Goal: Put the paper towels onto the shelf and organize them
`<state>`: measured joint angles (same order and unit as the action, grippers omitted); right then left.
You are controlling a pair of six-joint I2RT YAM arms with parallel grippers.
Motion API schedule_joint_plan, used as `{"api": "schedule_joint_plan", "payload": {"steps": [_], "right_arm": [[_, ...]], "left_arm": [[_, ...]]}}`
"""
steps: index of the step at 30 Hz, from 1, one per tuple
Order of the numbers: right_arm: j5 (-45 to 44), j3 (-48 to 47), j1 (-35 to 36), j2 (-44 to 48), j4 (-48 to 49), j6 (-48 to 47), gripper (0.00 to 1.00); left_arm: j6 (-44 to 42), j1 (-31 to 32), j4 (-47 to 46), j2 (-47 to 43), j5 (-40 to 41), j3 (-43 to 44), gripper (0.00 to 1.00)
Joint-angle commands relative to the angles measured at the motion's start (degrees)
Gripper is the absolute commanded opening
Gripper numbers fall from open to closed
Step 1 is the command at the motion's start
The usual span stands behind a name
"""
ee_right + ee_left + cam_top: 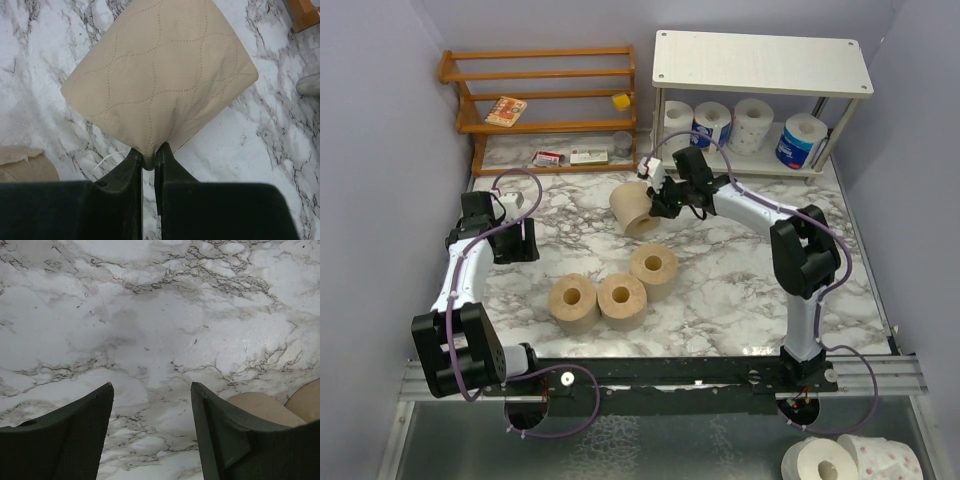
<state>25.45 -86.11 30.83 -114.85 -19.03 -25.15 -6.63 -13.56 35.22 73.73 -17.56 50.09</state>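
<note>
Right gripper (148,156) is pinched tight on the paper edge of one tan roll (160,75). The roll is tipped on its side at the marble table (720,290), resting or just lifted I cannot tell, near the front left legs of the shelf (760,62) and not on it. Left gripper (151,387) is open with nothing between its fingers, over bare marble at the left side; three tan rolls (622,300) stand on end in a cluster mid-table. The shelf's lower board holds four rolls (752,122) in a row, two white and two blue-and-white wrapped.
</note>
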Motion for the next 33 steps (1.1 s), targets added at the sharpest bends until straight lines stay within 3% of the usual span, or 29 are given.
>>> {"api": "schedule_joint_plan", "payload": {"steps": [1,5,10,13,15,18,21,25,29,33], "right_arm": [[-3.45,4.15,0.55,1.43,1.37,2.05,0.01],[-5.4,4.78,0.54,6.44,1.26,7.15,0.01],[-9.98,-4.38,0.47,10.18,-9.61,19.76,0.01],[1.08,-6.65,0.2,12.29,-16.61,21.46,0.01],[13.6,-5.74,-2.55,14.13,-17.87,24.09,0.01],[32.6,2.29,-11.69,17.83,-6.63,40.96,0.01],[41.5,5.53,-18.81,18.76,2.24,56.32,0.01],[44.36,0.16,-19.36,18.93,-4.43,50.4,0.01],[41.41,-1.66,-19.49,18.63,-11.94,47.32,0.01],[41.73,-1.06,-21.87,16.69,-20.77,47.62,0.01]], "left_arm": [[-0.97,-0.65,0.16,0.52,-1.98,0.71,0.65],[-0.87,-0.67,0.19,0.75,-1.91,0.77,0.65],[-0.92,-0.77,0.26,1.11,-1.76,0.83,0.65],[-0.86,-0.9,0.26,1.47,-1.73,0.89,0.64],[-0.84,-0.9,0.38,1.54,-1.43,0.99,0.64],[-0.79,-0.86,0.32,1.26,-1.27,1.03,0.64],[-0.85,-0.85,0.31,1.24,-1.4,1.04,0.64],[-0.9,-0.88,0.43,1.65,-1.34,1.06,0.63],[-0.92,-0.94,0.55,1.93,-1.29,1.07,0.63],[-0.82,-0.94,0.57,2.15,-1.06,1.18,0.63]]}}
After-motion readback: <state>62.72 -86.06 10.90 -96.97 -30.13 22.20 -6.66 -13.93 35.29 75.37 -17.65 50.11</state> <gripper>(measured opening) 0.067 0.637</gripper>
